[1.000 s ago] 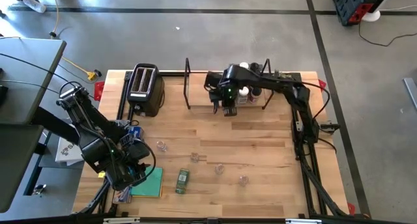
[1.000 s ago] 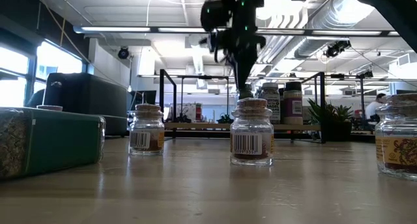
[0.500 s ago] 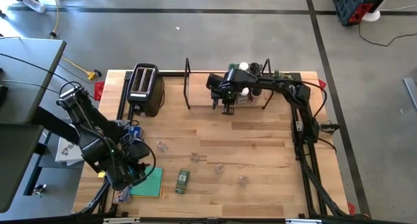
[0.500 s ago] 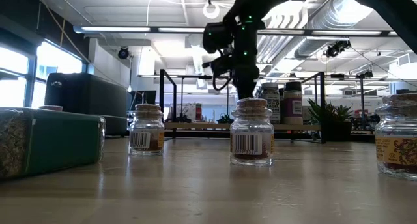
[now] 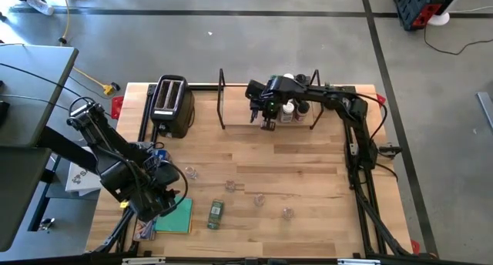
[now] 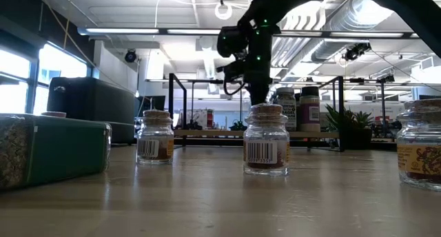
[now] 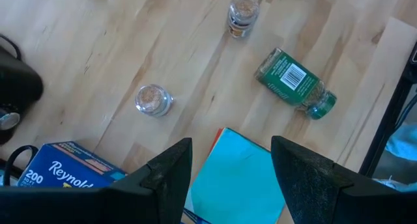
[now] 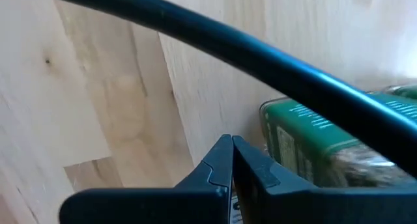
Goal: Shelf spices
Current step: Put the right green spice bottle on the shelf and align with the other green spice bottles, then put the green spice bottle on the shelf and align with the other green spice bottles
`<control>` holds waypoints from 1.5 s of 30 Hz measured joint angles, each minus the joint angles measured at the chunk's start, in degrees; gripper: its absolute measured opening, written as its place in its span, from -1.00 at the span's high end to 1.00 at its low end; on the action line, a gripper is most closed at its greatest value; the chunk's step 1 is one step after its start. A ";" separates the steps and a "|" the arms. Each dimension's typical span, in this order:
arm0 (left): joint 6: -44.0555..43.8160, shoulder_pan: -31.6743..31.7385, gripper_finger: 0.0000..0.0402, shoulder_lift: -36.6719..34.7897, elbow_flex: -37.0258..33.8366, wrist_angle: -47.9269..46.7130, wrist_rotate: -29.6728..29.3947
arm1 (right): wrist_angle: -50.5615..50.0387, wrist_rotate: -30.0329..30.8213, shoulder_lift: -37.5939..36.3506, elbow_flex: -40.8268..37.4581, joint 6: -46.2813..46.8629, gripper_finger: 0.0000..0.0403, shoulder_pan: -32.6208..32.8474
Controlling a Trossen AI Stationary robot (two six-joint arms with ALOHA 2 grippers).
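Since the earlier frames the right gripper [image 5: 267, 125] has been drawn back toward the shelf [image 5: 231, 115] at the table's far edge, its fingers [image 8: 225, 160] now pressed together on nothing. Beside them a green-labelled jar [image 8: 306, 146] is cut off by a black bar, its print unreadable. At the near left corner the left gripper [image 7: 229, 159] is held fairly wide over a teal pad [image 7: 244, 178]. A blue box [image 7: 68, 175] reads "Reynolds" and "200". A green jar [image 7: 293, 83] lies on its side, only a barcode showing. 2 cork-topped jars [image 7: 154, 99] stand upright nearby.
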 joint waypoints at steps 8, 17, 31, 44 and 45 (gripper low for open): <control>0.02 -0.06 -0.02 0.00 0.00 0.04 1.66 | -3.59 -4.60 -0.01 9.61 4.00 0.98 4.03; -0.09 -0.06 -0.02 0.00 0.02 0.28 0.29 | -4.41 0.52 -8.73 22.77 10.09 0.98 12.05; -4.74 1.13 -0.02 0.00 0.02 2.11 -4.51 | -14.60 26.49 -21.77 22.32 38.60 0.98 33.01; -28.74 -0.28 -0.01 3.12 0.02 11.97 -7.91 | 10.96 16.23 -31.06 -16.10 34.69 0.98 41.64; -31.97 -0.04 -0.01 4.08 0.02 12.20 -7.64 | 11.70 13.86 -32.00 -17.22 30.91 0.98 41.23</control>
